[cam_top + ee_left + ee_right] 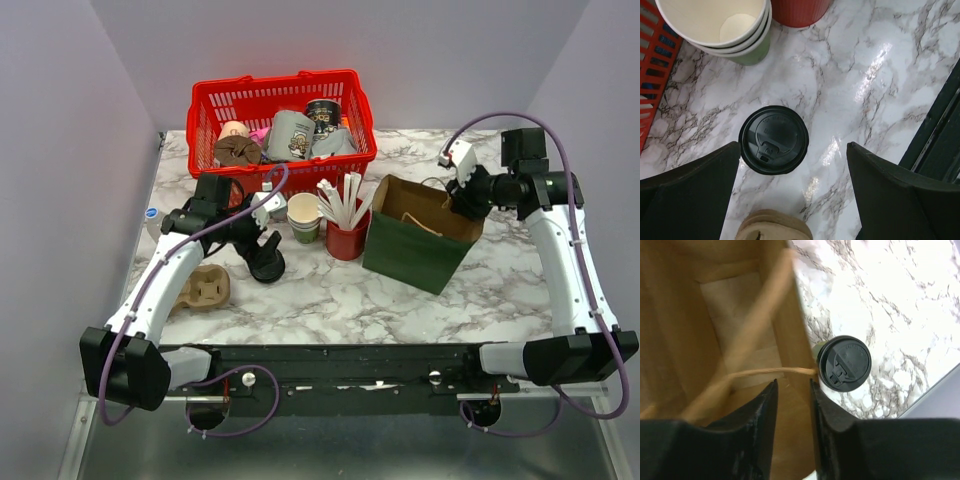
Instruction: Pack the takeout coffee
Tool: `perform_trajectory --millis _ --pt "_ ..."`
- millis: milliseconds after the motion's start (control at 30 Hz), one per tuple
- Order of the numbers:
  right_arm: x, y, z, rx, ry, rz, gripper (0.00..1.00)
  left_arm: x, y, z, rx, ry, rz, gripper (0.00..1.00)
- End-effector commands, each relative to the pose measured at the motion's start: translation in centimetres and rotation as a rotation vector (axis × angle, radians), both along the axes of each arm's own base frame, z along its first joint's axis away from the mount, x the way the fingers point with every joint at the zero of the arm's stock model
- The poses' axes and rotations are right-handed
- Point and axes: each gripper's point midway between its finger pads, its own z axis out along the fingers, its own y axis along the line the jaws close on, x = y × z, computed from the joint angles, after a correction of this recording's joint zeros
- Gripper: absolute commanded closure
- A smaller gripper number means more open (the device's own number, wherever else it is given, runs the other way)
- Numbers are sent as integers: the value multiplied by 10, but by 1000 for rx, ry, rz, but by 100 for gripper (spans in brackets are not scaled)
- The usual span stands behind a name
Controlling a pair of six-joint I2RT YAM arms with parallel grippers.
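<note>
We take the green paper bag (415, 250) as our mark on the marble table (330, 300). The coffee cup (842, 362), olive-green with a round black lid, stands upright on the table just outside the bag, by the corner where the right gripper (793, 384) hangs. We cannot tell whether it touches the bag's wall. The right gripper's jaws are drawn narrow, with the bag's rim and a paper handle between them. That view is blurred, so we cannot tell whether they pinch the paper.

Just beside the bag, toward the left arm, stands a red cup (345, 242) of white sticks. Next beyond it is a stack of lidless green cups (303, 215). Farther from the bag on that side, the left gripper (794, 147) hovers with its jaws spread wide, gripping nothing. A second black lid (773, 140) lies below, between its fingers. No cup stands under it. A cardboard cup carrier (205, 288) lies farther still from the bag. A red basket (280, 95) sits behind the bag, toward the left arm's side.
</note>
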Motion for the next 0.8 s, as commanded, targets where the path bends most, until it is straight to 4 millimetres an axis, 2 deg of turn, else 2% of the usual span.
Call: perform_trajectory --millis 0,200,333,433,467,533,600,733,767 --pt "7 1 19 65 -29 -16 64 -12 16 -5 98 -38 -60 5" --pt "17 2 30 124 -84 -52 65 -20 18 -7 106 -11 -64 5" --pt "15 14 26 194 -50 -38 67 -29 32 -9 195 -22 -113 5" --pt "13 16 27 216 -40 -48 64 -36 52 -11 307 -3 -113 5" --pt "13 16 30 223 -45 -57 61 -33 68 -13 382 16 -25 5" --pt "10 17 42 248 -64 -78 53 -32 88 -13 458 39 92 5" --pt "7 18 53 277 -90 -106 49 -36 114 -13 534 74 245 5" --pt "3 20 60 317 -98 -132 44 -63 139 -18 596 165 277 7" --pt "1 21 59 321 -92 -129 44 -76 145 -22 626 227 246 7"
